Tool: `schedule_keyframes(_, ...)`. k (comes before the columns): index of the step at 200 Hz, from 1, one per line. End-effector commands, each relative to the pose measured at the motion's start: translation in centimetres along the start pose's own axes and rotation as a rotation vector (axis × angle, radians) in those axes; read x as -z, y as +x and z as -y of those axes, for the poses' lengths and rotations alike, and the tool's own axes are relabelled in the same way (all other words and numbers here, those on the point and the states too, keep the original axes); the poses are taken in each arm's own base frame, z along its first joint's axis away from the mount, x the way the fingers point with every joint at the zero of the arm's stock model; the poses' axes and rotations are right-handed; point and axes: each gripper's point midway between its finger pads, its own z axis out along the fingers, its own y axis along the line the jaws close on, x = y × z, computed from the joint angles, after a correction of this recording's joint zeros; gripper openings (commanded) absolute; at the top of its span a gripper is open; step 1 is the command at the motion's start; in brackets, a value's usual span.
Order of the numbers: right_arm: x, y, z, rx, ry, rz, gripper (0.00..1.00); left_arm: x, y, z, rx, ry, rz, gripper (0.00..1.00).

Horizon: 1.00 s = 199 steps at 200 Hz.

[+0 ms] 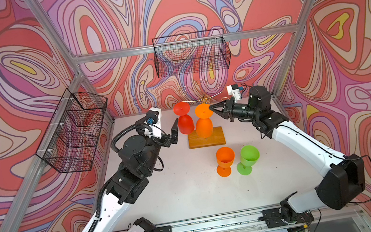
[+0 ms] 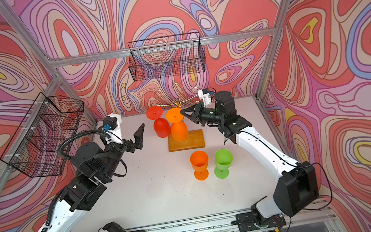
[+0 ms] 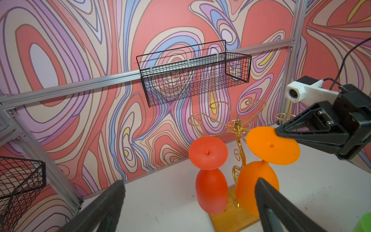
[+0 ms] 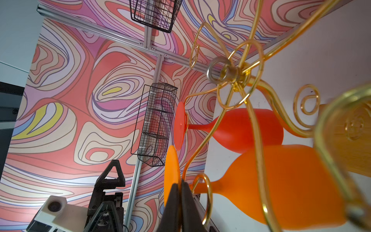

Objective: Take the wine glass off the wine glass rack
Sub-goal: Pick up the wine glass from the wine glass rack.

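Bimanual cell, seen from above and from both wrists. The wine glass rack (image 1: 217, 138) stands toward the back of the white table (image 1: 191, 195), its wooden base flat on the surface and its gold wire arms spreading above a twisted stem. Two glasses hang from it bowl-down: a red wine glass (image 1: 185, 122) on the robot's left side of the stem and, just beside it, an orange wine glass (image 1: 204, 126) over the base.

The right gripper (image 1: 212, 108) reaches in level with the top of the rack. Its jaws are pinched together on the rim of the orange wine glass's round foot — the right wrist view shows both fingers (image 4: 172, 200) clamping the thin disc, with the stem passing through a curled gold loop just beyond them.

The left gripper (image 1: 174, 133) hangs beside the red wine glass, apart from it, with its jaws spread wide and nothing between them.

Nearer the robot, well clear of the rack, an upright orange glass (image 1: 225, 160) and a green glass (image 1: 248, 158) stand side by side on the table.
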Motion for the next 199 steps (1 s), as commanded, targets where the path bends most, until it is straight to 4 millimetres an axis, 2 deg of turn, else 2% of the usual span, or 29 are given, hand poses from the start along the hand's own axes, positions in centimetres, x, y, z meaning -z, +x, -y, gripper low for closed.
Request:
schedule_keyframes(1,-0.1,-0.7,-1.6,0.044,-0.028,0.025,0.00,-0.3,0.2,0.2,0.004,0.009,0.002,1.00)
schedule_keyframes(61,-0.1,-1.4,-1.3,0.057,0.003,0.054,0.00,-0.3,0.3,0.3,0.004,0.017,-0.002,1.00)
schedule_keyframes(199,2.2,-2.5,-2.7,0.129,0.066,0.160,0.00,-0.3,0.4,0.5,0.003,0.028,-0.006,1.00)
